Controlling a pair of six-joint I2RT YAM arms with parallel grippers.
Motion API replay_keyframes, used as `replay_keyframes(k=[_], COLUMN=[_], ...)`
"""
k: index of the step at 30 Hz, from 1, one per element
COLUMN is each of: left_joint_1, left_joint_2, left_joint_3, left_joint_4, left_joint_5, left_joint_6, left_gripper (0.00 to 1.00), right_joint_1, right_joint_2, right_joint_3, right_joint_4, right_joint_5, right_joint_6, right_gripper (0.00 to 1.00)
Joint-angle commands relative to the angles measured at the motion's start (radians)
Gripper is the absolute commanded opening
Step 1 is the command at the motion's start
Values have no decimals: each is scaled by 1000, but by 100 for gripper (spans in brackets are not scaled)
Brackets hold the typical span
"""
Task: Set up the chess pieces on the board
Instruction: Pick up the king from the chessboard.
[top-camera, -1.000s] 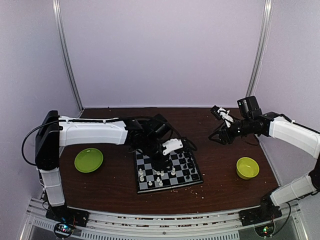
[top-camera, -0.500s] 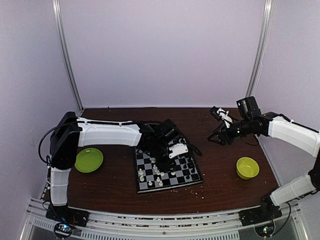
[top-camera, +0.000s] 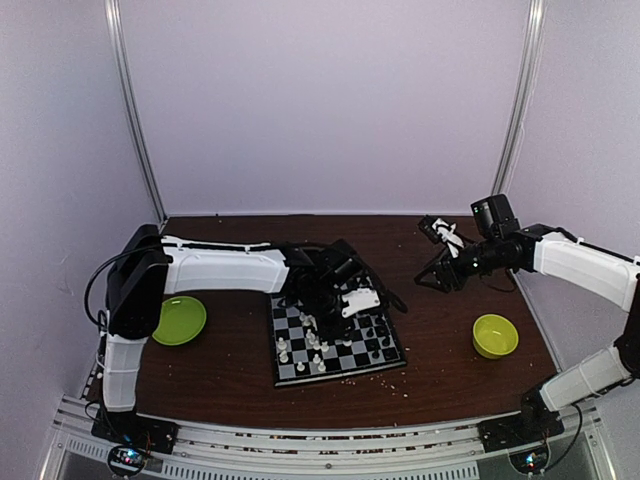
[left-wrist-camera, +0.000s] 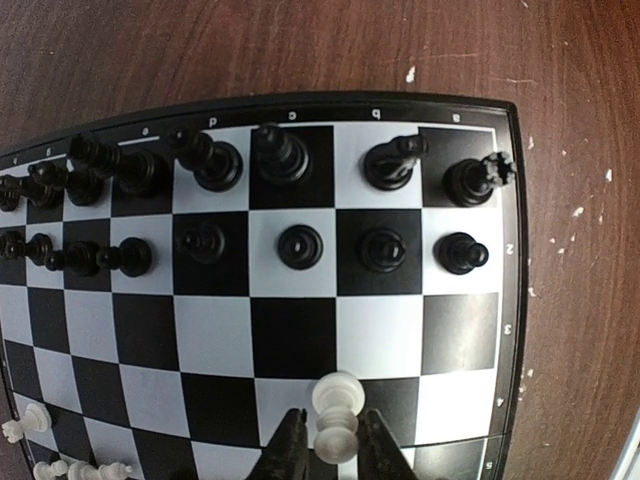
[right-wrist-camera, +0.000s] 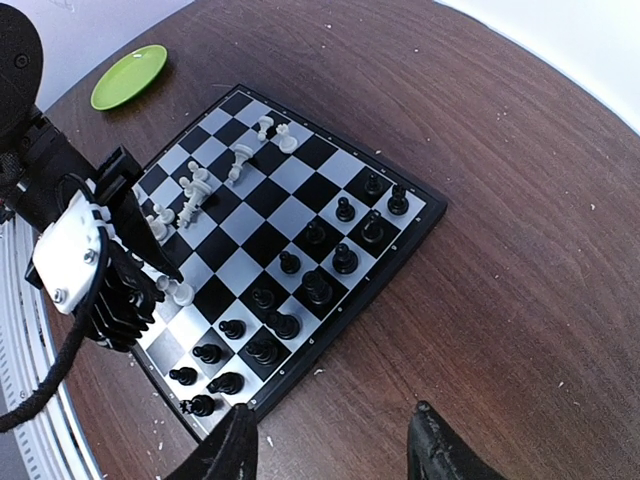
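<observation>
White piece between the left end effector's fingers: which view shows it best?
Left wrist: the white piece sits close and sharp in the foreground. Right wrist shows it small, beside the arm. In the top view it is too tiny to tell.

My left arm and right arm have glossy white shells, black joints and loose black cables. My left gripper has dark, tapered fingers.
</observation>
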Motion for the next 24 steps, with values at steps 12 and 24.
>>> replay_keyframes(k=[12, 24], left_joint_1=[-5, 11], left_joint_2=[32, -131], left_joint_3=[51, -21], left_joint_4=[0, -57], left_joint_5=[27, -32], left_joint_6=[17, 0], left_gripper=[14, 7], right_joint_1=[-8, -9], right_joint_2=[18, 22], right_joint_3=[22, 23], right_joint_4=[-10, -11], right_joint_5=[-24, -26], right_joint_6=[-11, -11], right_gripper=[50, 50])
